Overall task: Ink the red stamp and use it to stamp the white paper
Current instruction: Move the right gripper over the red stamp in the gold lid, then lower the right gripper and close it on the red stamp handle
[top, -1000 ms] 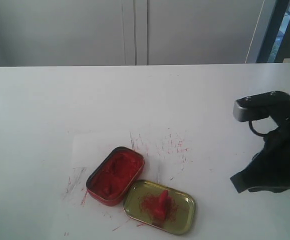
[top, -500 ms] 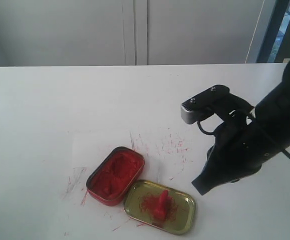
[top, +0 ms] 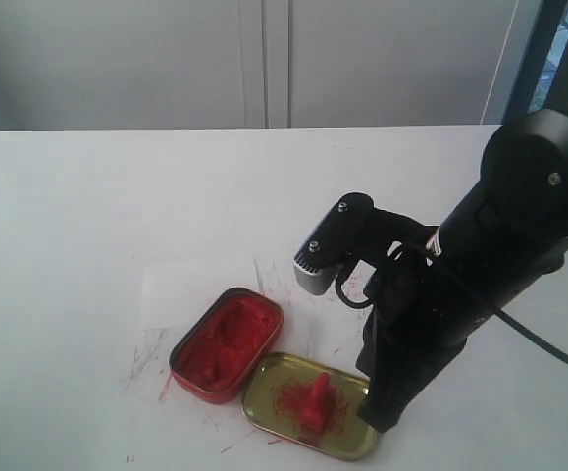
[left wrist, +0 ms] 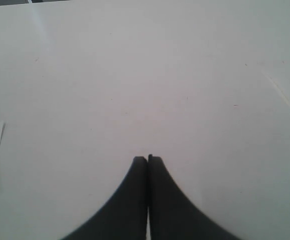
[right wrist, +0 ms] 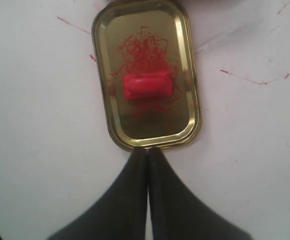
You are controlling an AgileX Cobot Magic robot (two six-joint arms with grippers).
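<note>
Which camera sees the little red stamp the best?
The right wrist view. It looks straight down on the stamp, big and unblocked, lying in the gold lid. The exterior view shows it small, from the side. The left wrist view shows table and a bit of the white paper, no stamp.

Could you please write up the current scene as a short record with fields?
red stamp: on the gold lid, not grasped
gold lid: beside the ink tin, red smears inside
ink tin: open, filled with red ink
white paper: flat under the ink tin, red scratches
right tool: shut, tips by the lid's edge, apart from the stamp
left tool: shut, above the table
</note>
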